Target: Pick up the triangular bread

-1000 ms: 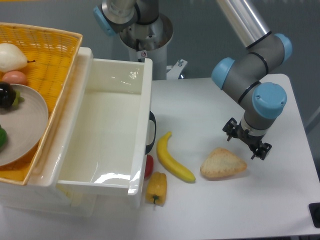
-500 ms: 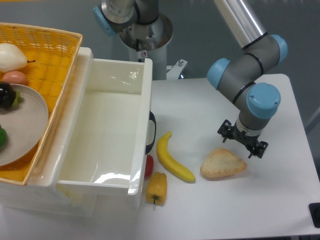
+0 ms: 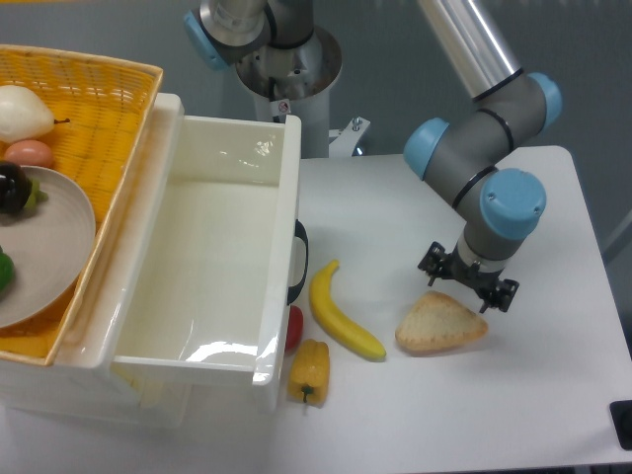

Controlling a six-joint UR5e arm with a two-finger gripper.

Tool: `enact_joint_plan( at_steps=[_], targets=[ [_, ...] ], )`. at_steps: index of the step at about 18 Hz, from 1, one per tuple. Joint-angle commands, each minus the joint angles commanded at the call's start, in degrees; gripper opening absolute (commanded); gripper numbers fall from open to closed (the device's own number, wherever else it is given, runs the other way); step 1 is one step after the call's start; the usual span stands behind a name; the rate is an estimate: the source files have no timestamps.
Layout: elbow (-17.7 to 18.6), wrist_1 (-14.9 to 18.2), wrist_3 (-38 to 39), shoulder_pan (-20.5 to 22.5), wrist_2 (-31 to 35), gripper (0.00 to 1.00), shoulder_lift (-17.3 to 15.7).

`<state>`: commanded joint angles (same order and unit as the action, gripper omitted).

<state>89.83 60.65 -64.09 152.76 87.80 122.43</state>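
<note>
A: Left to right: basket (image 3: 109, 84) with plate (image 3: 59, 237) and produce, all inside, well clear. White bin (image 3: 279, 247) next. Red item (image 3: 294, 326) tucked against bin wall, mostly hidden; can't tell what.

B: Near the target?

A: Pepper (image 3: 309, 369) at bin corner, banana (image 3: 341, 314) just right of it. Then bread (image 3: 441, 324), flat on table, right of banana tip with a clear gap. Nothing touching it.

B: Gripper?

A: Gripper (image 3: 467, 281) right over bread's upper edge, jaws spread wide, empty. Touching crust or just above: can't tell.

B: Handling?

A: Likely light, soft, crushable. Crust matte, probably not slippery. Low wedge, rounded corners, so little height to bite.

B: Grasp spot?

A: Across the wider middle, pads on the two sloped edges, not the narrow right tip. Gentle close. Only obstruction risk: left finger drifting toward banana. Room looks enough.
</note>
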Motion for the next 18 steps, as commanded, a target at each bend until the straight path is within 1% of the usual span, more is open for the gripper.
enact_joint_plan(
  at_steps=[3,4,5,7,11,12,13,14,16,18],
  targets=[
    [0.0,-0.18,0.98,-0.53,0.09,0.93,0.35],
    [0.09,-0.18,1.07,-0.53,0.09,0.89,0.53],
    [0.09,-0.18,1.07,-0.53,0.09,0.82,0.53],
    [0.09,-0.18,1.16,-0.53,0.18,0.63,0.53],
    [0.0,-0.09,1.95,-0.18,0.18,0.18,0.18],
    [-0.09,-0.09,1.86,0.0,0.18,0.11,0.09],
    [-0.18,-0.09,1.69,0.17,0.18,0.05,0.01],
    [-0.44,0.0,1.6,0.26,0.18,0.02,-0.08],
    [-0.79,0.17,1.42,0.44,0.18,0.0,-0.43],
    [-0.79,0.44,1.33,1.49,0.18,0.0,-1.66]
  ],
)
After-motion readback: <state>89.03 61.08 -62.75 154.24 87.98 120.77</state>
